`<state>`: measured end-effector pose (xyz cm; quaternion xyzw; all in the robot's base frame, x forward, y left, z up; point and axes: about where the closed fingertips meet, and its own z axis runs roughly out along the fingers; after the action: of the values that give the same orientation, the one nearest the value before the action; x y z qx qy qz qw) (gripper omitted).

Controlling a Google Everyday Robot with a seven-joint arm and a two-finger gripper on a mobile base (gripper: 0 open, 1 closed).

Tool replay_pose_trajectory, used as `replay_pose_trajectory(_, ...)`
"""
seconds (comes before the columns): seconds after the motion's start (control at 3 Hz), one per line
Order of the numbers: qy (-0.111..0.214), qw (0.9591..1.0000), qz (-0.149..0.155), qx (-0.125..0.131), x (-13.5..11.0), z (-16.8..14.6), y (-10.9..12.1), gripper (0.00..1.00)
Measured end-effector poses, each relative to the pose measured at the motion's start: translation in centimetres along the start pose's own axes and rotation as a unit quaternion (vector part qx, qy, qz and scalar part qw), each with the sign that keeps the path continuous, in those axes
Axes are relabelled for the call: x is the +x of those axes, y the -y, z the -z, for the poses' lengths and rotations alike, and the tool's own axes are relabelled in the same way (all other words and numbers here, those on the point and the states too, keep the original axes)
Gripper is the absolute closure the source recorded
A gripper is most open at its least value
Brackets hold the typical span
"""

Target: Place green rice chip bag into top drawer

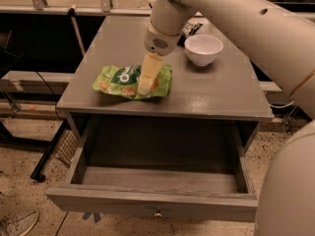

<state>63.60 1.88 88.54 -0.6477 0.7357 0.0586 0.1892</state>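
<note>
The green rice chip bag lies flat on the grey table top, near its front left part. My gripper reaches down from the arm and its tip hangs above the middle right of the bag. The top drawer is pulled wide open below the table's front edge and shows a bare floor. Its small metal knob sits on the front panel.
A white bowl stands on the table at the back right. A dark flat object lies behind it, partly hidden by my arm. A black frame and a wire basket stand left of the table.
</note>
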Motion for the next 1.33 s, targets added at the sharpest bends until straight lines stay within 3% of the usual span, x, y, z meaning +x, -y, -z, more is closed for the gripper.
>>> replay_pose_trajectory(0.33,0.001,1.0000,-0.002,-0.007,0.0,-1.2,0.5,0.18)
replay_pose_trajectory(0.67,0.010,0.9998,-0.005,-0.019,-0.1,-2.7,0.9,0.48)
replay_pose_trajectory(1.33,0.024,0.9993,-0.003,-0.028,-0.4,-3.1,1.1,0.94)
